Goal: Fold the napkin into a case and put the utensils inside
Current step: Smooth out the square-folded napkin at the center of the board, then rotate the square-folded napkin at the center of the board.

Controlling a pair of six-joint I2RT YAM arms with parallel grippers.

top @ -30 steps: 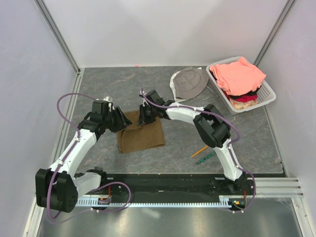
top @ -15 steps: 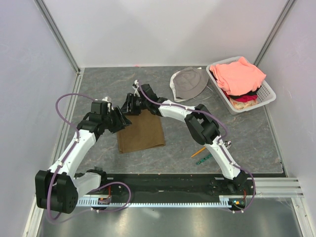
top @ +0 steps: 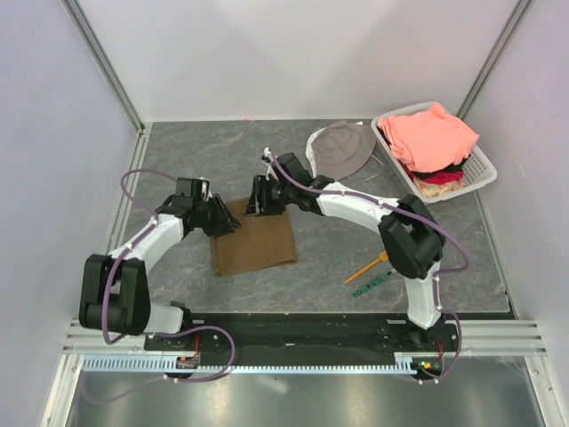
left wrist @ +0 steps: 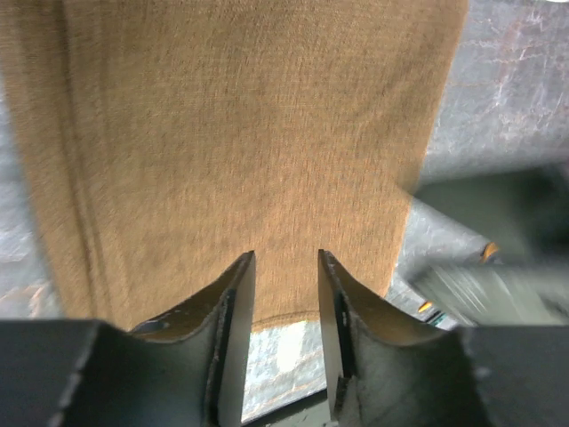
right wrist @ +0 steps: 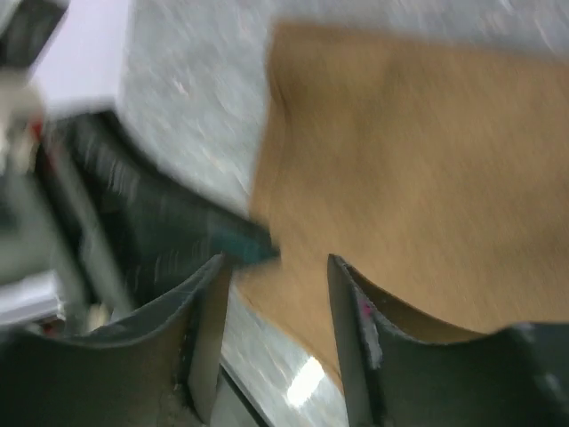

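Note:
The brown napkin [top: 256, 243] lies flat on the table as a folded, roughly square piece; a folded edge runs down its left side in the left wrist view [left wrist: 231, 133]. My left gripper [top: 229, 222] hovers at its far left corner, jaws open [left wrist: 284, 260] and empty, with the cloth's edge showing between them. My right gripper [top: 257, 205] sits over the far edge, also open [right wrist: 276, 263] with nothing in it; the napkin [right wrist: 409, 178] spreads beyond it. The utensils lie apart on the right: an orange fork [top: 367, 268] and a green patterned utensil [top: 372, 284].
A grey bucket hat [top: 342, 148] lies at the back. A white basket [top: 481, 166] at the back right holds salmon-pink clothes [top: 433, 133]. White walls enclose the table on three sides, and the arms' black base rail runs along the near edge.
The right gripper opened, swung left along the napkin's far edge, then came back right. The left arm drew its elbow in, with its gripper staying at the far left corner. The napkin now lies flat.

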